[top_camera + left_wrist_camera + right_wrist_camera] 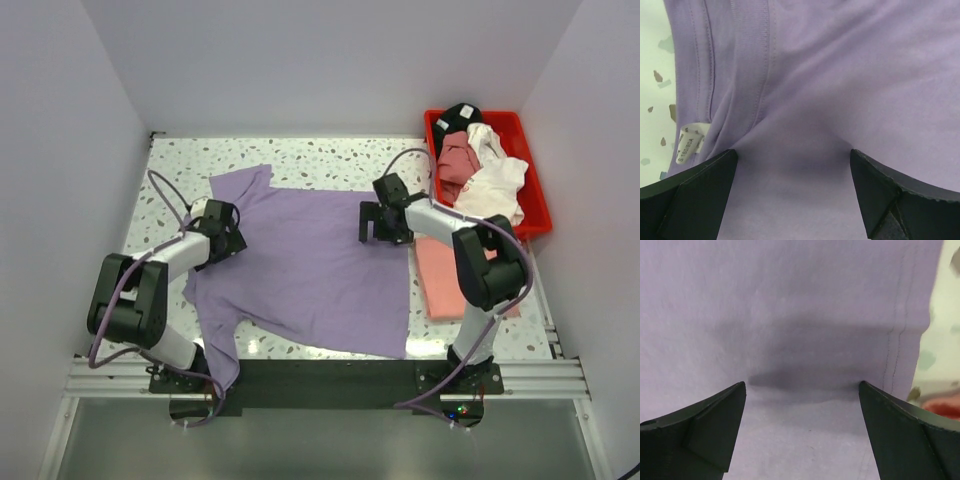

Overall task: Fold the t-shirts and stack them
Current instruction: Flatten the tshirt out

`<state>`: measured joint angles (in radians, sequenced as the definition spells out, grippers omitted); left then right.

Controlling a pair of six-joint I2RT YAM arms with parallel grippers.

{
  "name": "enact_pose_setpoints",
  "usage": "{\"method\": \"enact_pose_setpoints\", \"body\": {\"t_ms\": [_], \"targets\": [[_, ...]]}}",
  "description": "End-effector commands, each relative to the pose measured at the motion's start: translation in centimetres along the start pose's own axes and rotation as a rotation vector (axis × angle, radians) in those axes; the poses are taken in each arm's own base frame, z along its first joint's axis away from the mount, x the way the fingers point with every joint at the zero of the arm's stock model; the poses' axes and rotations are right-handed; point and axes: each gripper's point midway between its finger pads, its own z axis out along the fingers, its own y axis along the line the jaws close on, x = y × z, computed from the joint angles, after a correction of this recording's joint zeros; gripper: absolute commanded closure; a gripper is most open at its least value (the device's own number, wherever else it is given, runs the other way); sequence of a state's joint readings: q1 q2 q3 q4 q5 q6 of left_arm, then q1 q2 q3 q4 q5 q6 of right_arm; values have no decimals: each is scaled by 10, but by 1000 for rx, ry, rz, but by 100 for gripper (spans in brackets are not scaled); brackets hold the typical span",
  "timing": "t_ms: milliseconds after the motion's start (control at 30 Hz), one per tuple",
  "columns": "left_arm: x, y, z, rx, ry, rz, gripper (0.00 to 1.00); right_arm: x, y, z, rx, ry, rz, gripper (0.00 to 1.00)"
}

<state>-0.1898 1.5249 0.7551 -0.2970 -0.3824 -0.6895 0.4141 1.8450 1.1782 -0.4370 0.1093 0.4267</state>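
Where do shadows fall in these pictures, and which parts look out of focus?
Top external view: even light, only faint shadows on the lavender shirt. Left wrist view: a dim shadow on the shirt under the open left gripper; the size label is fairly sharp. Right wrist view: a darker shadow band at the open right gripper; the table at the right edge is blurred.
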Motion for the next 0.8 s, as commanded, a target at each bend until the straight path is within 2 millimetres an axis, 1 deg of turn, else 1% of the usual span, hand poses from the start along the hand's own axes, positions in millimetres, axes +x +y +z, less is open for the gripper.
{"method": "enact_pose_setpoints", "body": {"t_ms": [0,33,67,100,133,167,200,233,267,300,333,367,400,433,467,500,533,567,600,633,667,700,767], "targets": [[-36,-28,9,64,-65,-36,0,-31,0,18,-51,-31,49,1],[-34,-31,17,52,-51,-23,0,-31,0,29,-53,-13,50,1],[-38,-33,20,50,-51,-20,0,-45,0,33,-55,-28,56,1],[-54,-43,21,60,-76,-28,0,-50,-1,37,-48,-27,60,1],[-59,-46,24,58,-81,-14,0,-55,-1,41,-43,-24,61,1],[-60,-46,35,39,-68,-7,0,-53,-10,56,-22,6,72,1],[-77,-56,37,52,-93,-15,0,-74,-6,55,-35,-27,82,1],[-76,-57,50,39,-76,8,0,-77,-10,60,-26,-14,96,1],[-82,-58,56,39,-74,6,0,-95,-13,66,-25,-36,112,1],[-102,-69,58,54,-105,-1,0,-100,-13,70,-25,-38,118,1],[-100,-70,72,39,-87,18,0,-107,-15,73,-24,-43,116,1],[-108,-70,79,38,-90,12,0,-127,-13,70,-33,-83,121,1],[-128,-82,79,68,-120,-1,0,-128,-15,80,-23,-73,117,1],[-128,-85,91,64,-111,3,0,-132,-15,82,-18,-76,108,1],[-137,-89,97,78,-122,-1,0,-149,-13,80,-24,-109,108,1],[-157,-106,94,133,-151,-5,0,-150,-14,88,-20,-103,107,1],[-158,-111,104,144,-143,15,0,-152,-11,90,-30,-99,91,1],[-180,-125,99,181,-181,15,0,-169,-6,85,-48,-133,85,1],[-187,-130,99,190,-190,37,0,-172,-5,87,-52,-137,78,1],[-189,-133,101,193,-184,49,0,-175,-4,85,-53,-140,65,1],[-206,-142,93,218,-216,48,0,-190,-1,77,-64,-173,56,1],[-213,-144,89,225,-227,59,0,-195,0,73,-69,-185,50,1],[-226,-144,69,234,-251,56,0,-206,6,60,-90,-209,34,1]]}}
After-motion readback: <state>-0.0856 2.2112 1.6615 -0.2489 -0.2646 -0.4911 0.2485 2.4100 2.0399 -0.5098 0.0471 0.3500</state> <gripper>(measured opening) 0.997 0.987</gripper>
